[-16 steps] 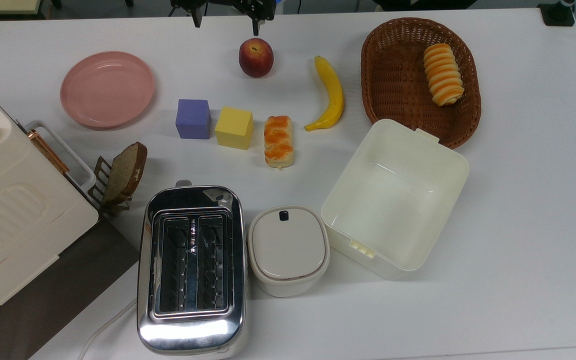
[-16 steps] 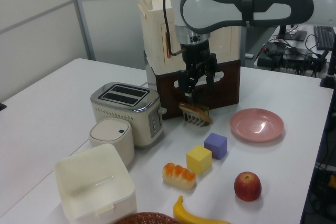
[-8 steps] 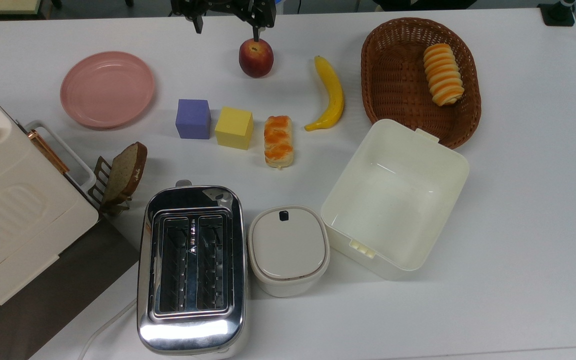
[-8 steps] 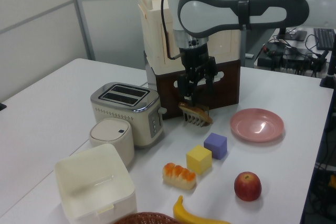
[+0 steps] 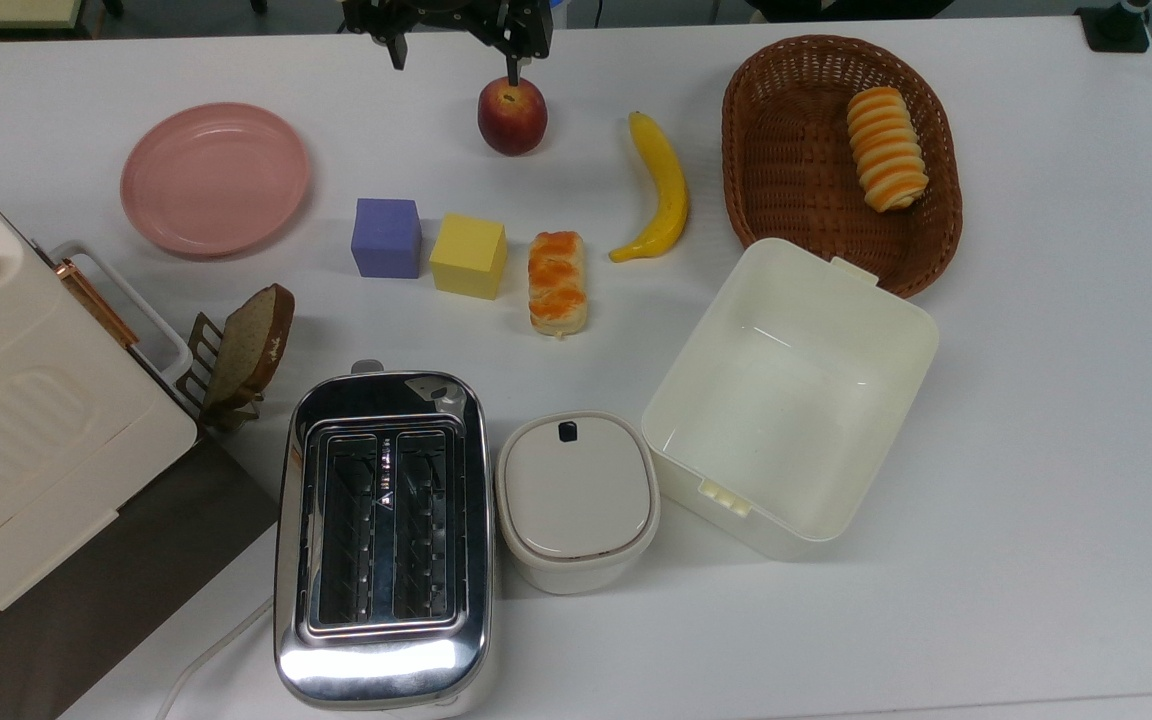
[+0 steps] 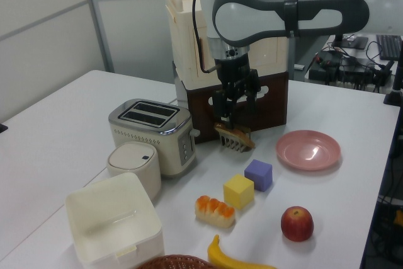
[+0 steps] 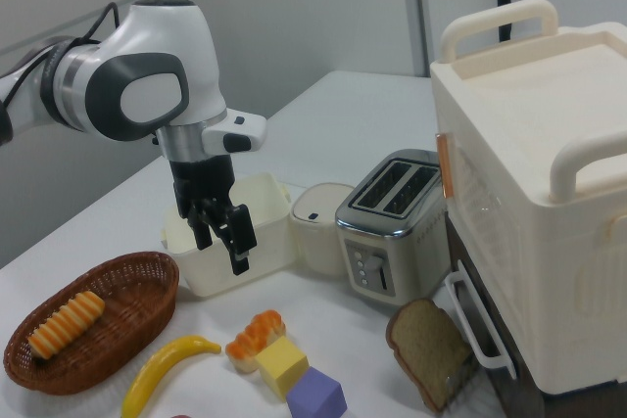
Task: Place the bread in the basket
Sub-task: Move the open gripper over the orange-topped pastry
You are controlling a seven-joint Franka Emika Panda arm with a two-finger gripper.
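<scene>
Going across the top view from its left, a big cream cabinet [image 5: 26, 420] with a handle sits at the edge of the white table [image 5: 1036, 450], and a brown slice of bread [image 5: 251, 345] leans in a small rack just beside it. Above that lies a pink plate [image 5: 214, 178]. A shiny toaster [image 5: 383, 535] stands at the bottom, with a small lidded cream pot [image 5: 576, 500] just beside it.

In the middle row sit a purple block [image 5: 386, 237], then a yellow block [image 5: 468, 255], then the bread [image 5: 557, 281], a short pale pastry with an orange glazed top. It lies flat on the table, very close beside the yellow block and well apart from the basket [image 5: 786, 150]. An apple [image 5: 512, 115] rests farther up, and a banana [image 5: 661, 190] lies between the bread and the basket.

The gripper [image 5: 454, 62] hangs above the table near the apple, pointing down, its two fingers spread apart with nothing between them. In the right view it [image 7: 223, 242] hovers in the air in front of a cream box [image 7: 230, 242].

At the top view's right, the open cream box [image 5: 791, 400] sits touching the basket's near rim. The brown wicker basket holds a striped orange-and-cream roll [image 5: 886, 148].
</scene>
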